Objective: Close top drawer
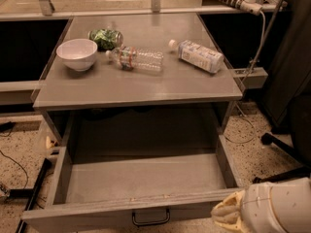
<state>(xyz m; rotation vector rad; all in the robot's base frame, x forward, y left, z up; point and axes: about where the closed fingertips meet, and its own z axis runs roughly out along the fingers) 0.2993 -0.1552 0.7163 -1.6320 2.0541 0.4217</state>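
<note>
The top drawer (146, 178) is pulled far out from under the grey tabletop (141, 84). Its long grey tray is empty. Its front panel runs along the bottom of the view, with a small dark wire handle (151, 218) at its centre. My gripper (228, 213) is at the bottom right, right at the drawer's front right corner. It shows as cream-coloured fingers (224, 211) on a white wrist.
On the tabletop lie a white bowl (77, 53), a green can on its side, a clear water bottle (136, 58) on its side and a white labelled bottle (198, 55) on its side. A chair base (282, 149) and cables are on the floor to the right.
</note>
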